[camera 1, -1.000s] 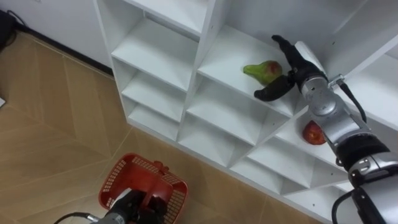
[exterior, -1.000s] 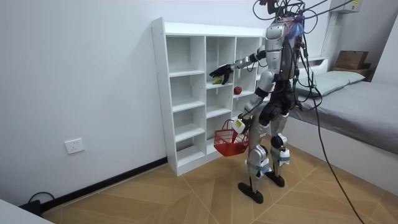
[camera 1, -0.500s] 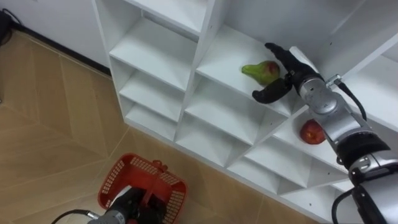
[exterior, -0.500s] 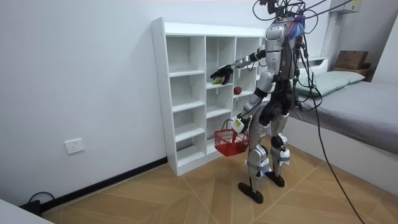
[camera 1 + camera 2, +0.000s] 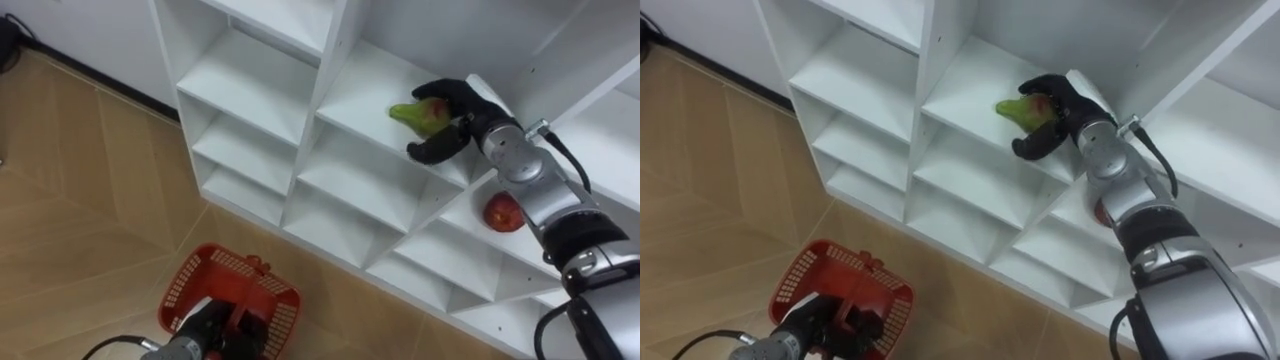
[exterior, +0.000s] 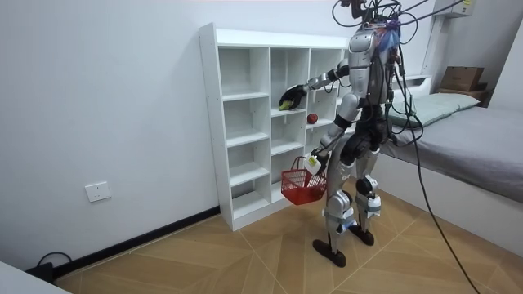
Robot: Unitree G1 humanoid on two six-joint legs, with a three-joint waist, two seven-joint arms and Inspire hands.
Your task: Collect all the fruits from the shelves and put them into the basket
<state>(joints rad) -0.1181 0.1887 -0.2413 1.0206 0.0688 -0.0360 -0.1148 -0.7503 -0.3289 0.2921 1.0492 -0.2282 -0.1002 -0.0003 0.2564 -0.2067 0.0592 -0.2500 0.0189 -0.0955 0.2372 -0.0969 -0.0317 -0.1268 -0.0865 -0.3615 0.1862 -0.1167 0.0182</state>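
A green pear (image 5: 408, 113) with a red blush lies on a shelf of the white closet (image 5: 300, 120). My right hand (image 5: 457, 112) reaches into that compartment, its fingers curled over the pear's top and its thumb under it. One shelf lower and to the right rests a red apple (image 5: 503, 212), partly behind my right forearm. Down low, my left hand (image 5: 207, 333) is shut on the handle of a red plastic basket (image 5: 200, 272) that hangs beside my legs (image 6: 302, 186).
The closet's other compartments in view hold nothing. I stand close in front of it on a wooden floor (image 5: 70, 200). A bed (image 6: 466, 139) is behind me at the room view's right.
My right hand's fingers, spread open beside the pear a second ago, have curled down over it. The basket and my left hand stay as they were.
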